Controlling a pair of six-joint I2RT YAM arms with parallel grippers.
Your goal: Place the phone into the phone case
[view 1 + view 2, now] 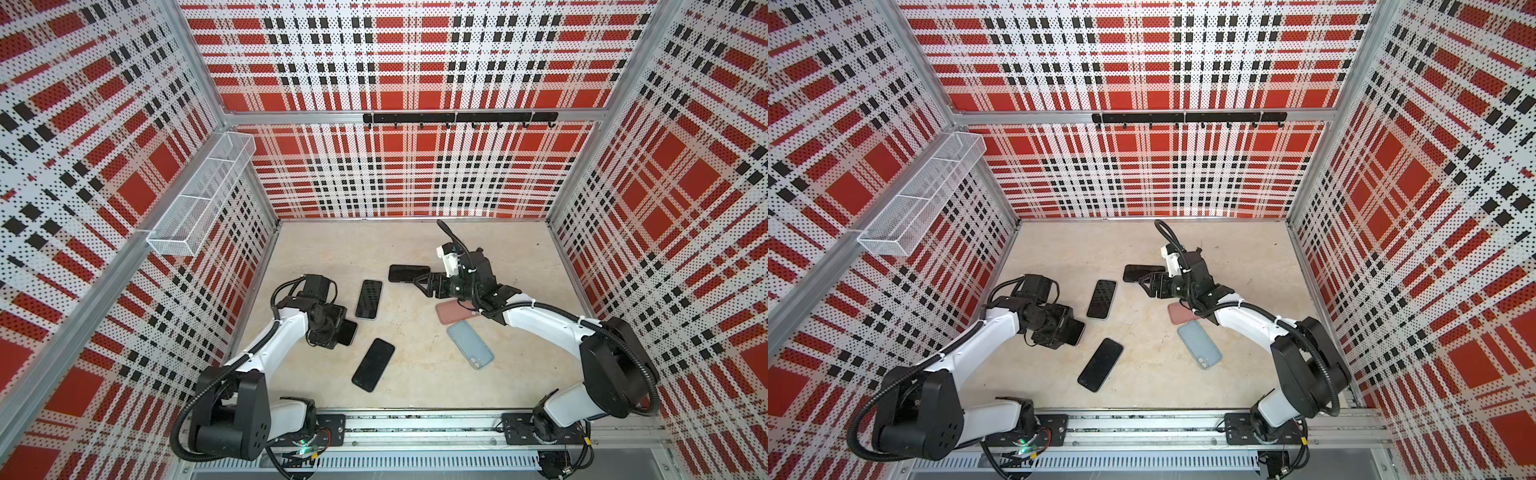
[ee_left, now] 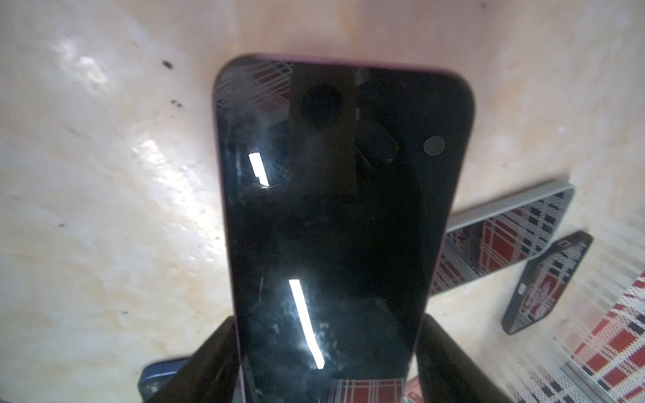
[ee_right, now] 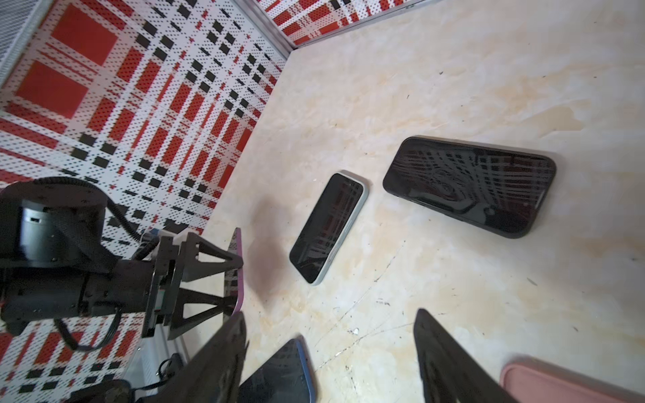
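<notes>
The left end effector [image 2: 328, 319] pinches a black-screened phone with a purple rim [image 2: 331, 209]. One finger presses on each long edge near one end, and the rest of the phone sticks out past the fingertips. In the right wrist view this phone [image 3: 238, 268] stands on edge between the fingers, apart from the beige marbled counter [image 1: 415, 386].

The right end effector [image 3: 331, 314] is spread wide, with only bare counter between its fingers. Beyond its fingertips lie a dark phone with a pale rim [image 3: 328, 226] and a larger all-black phone [image 3: 467, 186], both flat and screen up. Just outside one finger is a dark phone with a blue rim [image 3: 282, 377]. Outside the other finger is the corner of a flat pink phone case [image 3: 558, 383].

In a top view the pink phone case [image 1: 451, 312] sits partly under the right wrist. A light-blue phone case [image 1: 471, 345] lies close beside it, back side up, further back along that arm.
</notes>
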